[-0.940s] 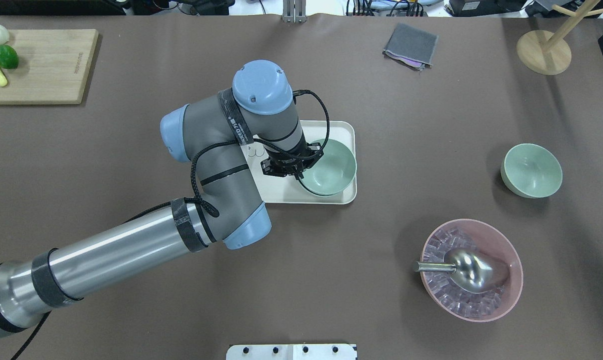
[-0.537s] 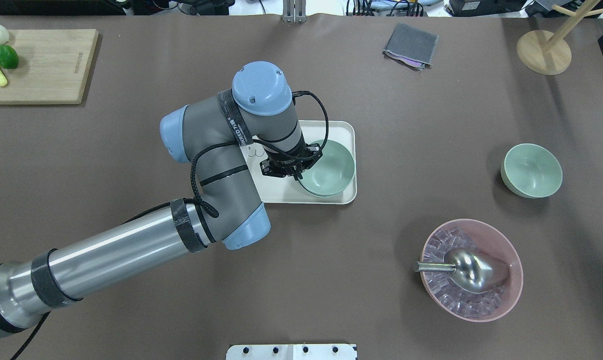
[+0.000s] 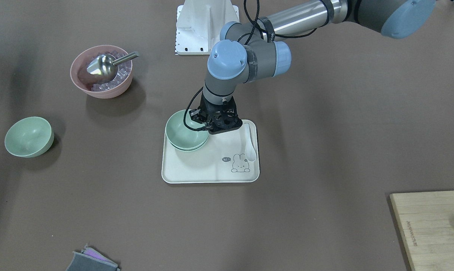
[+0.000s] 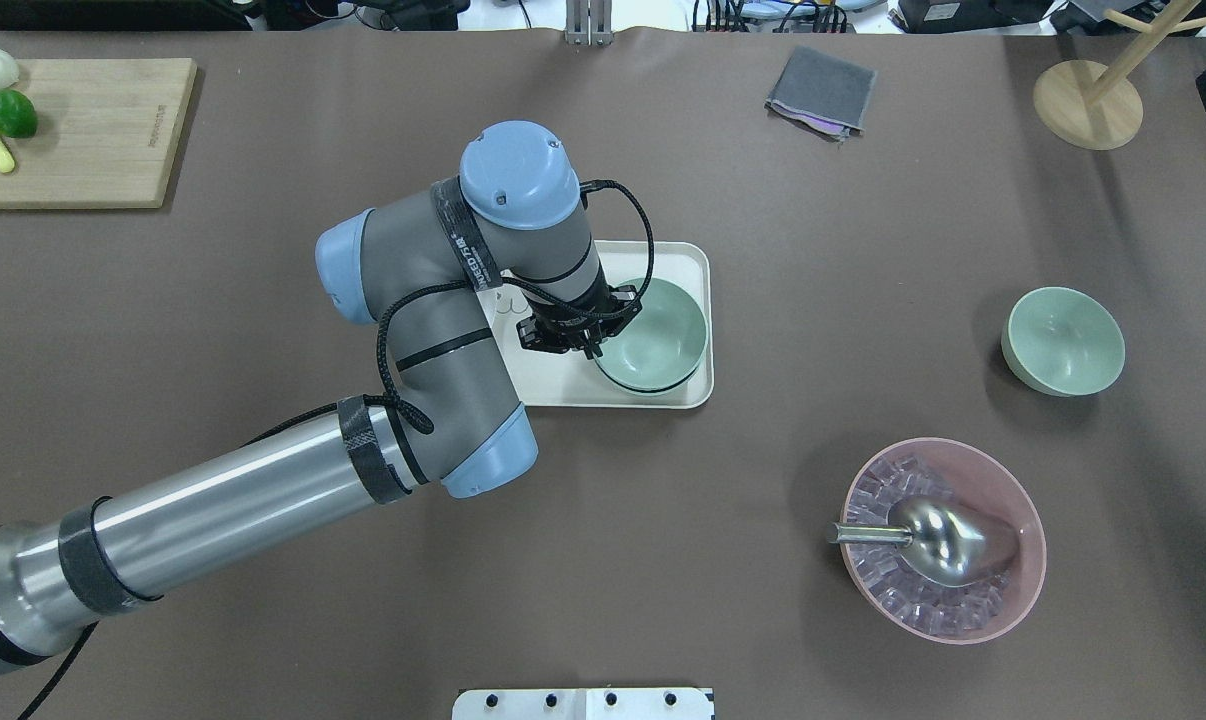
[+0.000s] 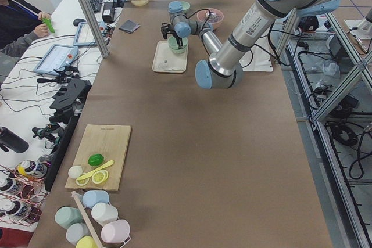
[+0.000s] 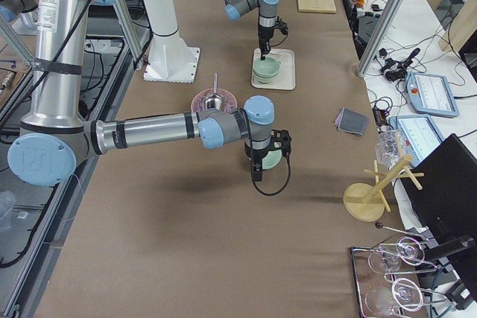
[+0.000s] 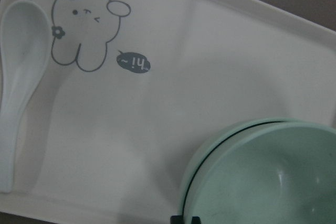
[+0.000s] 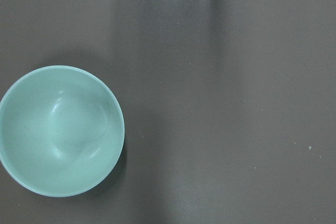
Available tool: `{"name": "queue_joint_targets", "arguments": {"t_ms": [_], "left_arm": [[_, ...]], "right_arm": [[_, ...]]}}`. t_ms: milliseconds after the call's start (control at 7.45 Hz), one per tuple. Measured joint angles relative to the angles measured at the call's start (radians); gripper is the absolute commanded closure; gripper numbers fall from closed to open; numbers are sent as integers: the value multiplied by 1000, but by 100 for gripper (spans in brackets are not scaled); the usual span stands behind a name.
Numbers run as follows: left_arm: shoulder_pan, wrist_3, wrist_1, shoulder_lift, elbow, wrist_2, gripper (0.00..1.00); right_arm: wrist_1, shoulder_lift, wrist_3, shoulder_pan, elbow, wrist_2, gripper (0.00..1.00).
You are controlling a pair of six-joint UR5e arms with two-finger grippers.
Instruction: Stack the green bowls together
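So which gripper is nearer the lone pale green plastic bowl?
Right. The right gripper hangs by the lone bowl; the left gripper is far off, at the stacked green bowls on the white tray.

On the tray lie nested bowls and a spoon; third bowl well apart.

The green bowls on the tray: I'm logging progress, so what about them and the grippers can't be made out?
- Left gripper's hold on the top bowl: the wrist covers it overhead; the left wrist view's bottom edge cuts it off.
- Whether the top bowl is seated in the lower bowl: the gripper hides that rim, front-facing view.
- Right gripper, open or shut: too small, exterior right view.
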Motion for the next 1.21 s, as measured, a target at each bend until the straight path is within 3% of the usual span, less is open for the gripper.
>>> {"name": "queue_joint_targets", "arguments": {"t_ms": [1074,1208], "left_arm": [[3,-3,-2,0,4,0,99],[3,-4,-3,0,4,0,66]], "right_arm": [[0,0,0,0,0,-1,0],[0,0,0,0,0,-1,0]]}}
